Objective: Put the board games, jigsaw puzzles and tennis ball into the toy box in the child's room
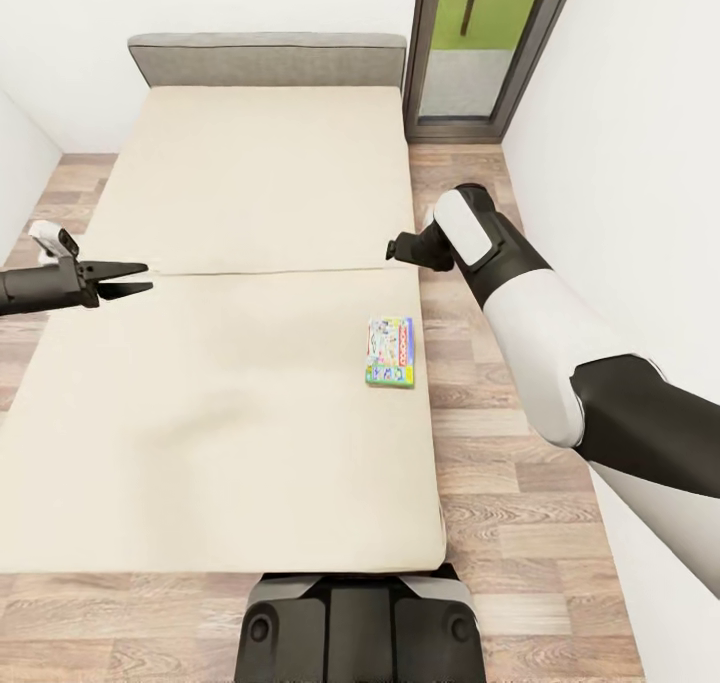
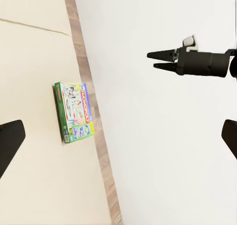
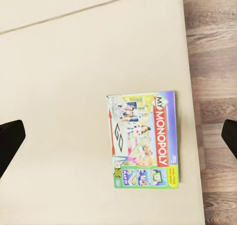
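Note:
One board game (image 1: 390, 351), a green-edged Monopoly box, lies flat on the beige bed (image 1: 220, 403) close to its right edge. It also shows in the left wrist view (image 2: 74, 111) and, face up, in the right wrist view (image 3: 143, 138). My right gripper (image 1: 393, 248) hovers above the bed's right edge, a little beyond the box, open and empty, looking down on it. Across the mattress my left gripper (image 1: 148, 276) is open over the bed's left edge, pointing toward the right gripper (image 2: 153, 60). The toy box and table are out of view.
A grey headboard (image 1: 265, 60) closes the bed's far end, with a dark-framed window (image 1: 490, 43) to its right. A narrow strip of plank floor (image 1: 470, 443) runs between bed and white wall (image 1: 620, 143). My base (image 1: 360, 623) stands at the bed's foot.

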{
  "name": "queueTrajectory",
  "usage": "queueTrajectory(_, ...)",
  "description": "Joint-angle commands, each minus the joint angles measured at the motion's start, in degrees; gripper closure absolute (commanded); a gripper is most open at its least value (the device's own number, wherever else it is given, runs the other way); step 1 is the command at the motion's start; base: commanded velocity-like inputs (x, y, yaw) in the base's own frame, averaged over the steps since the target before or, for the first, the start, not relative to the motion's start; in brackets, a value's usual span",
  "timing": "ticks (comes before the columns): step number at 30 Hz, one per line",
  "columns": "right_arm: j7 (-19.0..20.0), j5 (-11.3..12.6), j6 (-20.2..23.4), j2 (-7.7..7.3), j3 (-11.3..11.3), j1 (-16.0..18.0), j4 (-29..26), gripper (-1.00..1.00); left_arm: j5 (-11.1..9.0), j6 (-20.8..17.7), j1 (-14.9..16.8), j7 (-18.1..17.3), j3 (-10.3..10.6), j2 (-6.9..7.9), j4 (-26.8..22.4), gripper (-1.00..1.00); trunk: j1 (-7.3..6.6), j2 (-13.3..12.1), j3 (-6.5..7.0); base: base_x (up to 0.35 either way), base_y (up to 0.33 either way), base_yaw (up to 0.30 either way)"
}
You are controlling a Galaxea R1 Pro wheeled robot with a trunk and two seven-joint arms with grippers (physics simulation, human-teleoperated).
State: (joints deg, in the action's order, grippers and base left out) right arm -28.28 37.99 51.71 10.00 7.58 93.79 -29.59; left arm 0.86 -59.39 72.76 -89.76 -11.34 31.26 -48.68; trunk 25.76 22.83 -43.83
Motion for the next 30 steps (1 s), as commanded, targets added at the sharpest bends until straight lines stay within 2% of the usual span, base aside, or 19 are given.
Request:
queueTrajectory(1, -0.55, 0.53, 0.07, 0.0, 0.15, 0.05, -0.03, -1.0, 0.11, -0.61, 0.36, -0.24, 0.01, 0.04, -0.01, -1.0, 0.03, 0.09, -0.17, 0.0, 0.0, 0.0)
queueTrajectory(8, -0.51, 0.51, 0.06, 0.0, 0.15, 0.07, -0.03, -1.0, 0.11, -0.61, 1.62, -0.24, 0.26, 0.08, -0.01, -1.0, 0.03, 0.09, -0.83, 0.0, 0.0, 0.0)
queueTrajectory(30, -0.5, 0.51, 0.06, 0.0, 0.18, 0.08, -0.03, -1.0, 0.27, -0.61, 1.8, -0.24, 0.36, 0.12, -0.01, -1.0, 0.03, 0.09, -2.91, -0.021, 0.032, 0.0)
